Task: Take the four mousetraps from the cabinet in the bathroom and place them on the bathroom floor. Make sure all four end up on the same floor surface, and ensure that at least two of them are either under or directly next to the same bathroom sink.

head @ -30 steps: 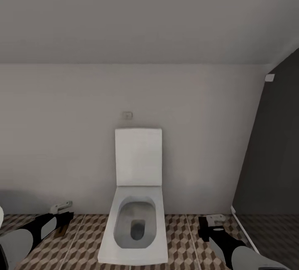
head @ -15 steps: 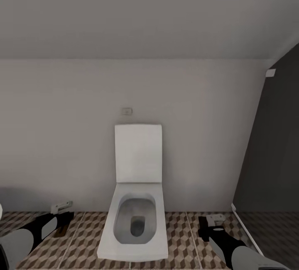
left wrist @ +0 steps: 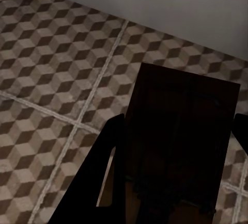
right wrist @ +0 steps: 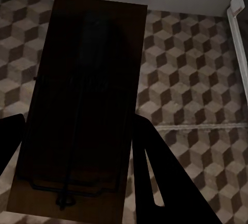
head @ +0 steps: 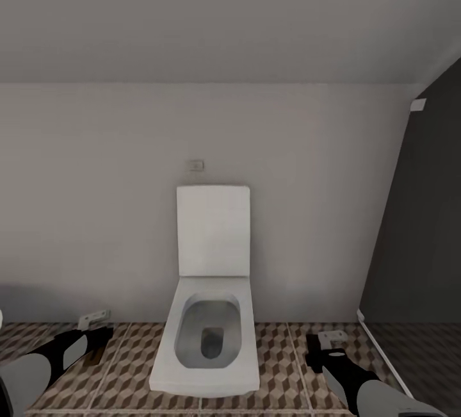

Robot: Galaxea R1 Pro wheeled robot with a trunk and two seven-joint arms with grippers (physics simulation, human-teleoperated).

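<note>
Each gripper already carried its load: in the left wrist view the left gripper [left wrist: 175, 182] was clamped on a mousetrap [left wrist: 181, 141], the dark board running lengthwise out past the fingers [left wrist: 101, 172] over the bathroom floor [left wrist: 46, 79]. The right gripper [right wrist: 77, 167] likewise grasped a second mousetrap [right wrist: 85, 100], its long axis in line with the fingers [right wrist: 155, 177] and its wire visible near the held end.

From the head, a toilet [head: 208, 334] stood at twelve o'clock against the wall, with the left gripper [head: 96, 334] low at about eight o'clock and the right gripper [head: 323, 346] at about five. No sink was in sight, so I judged the robot had to turn before setting either trap down. The two boards hung well apart, neither arm nearer.
</note>
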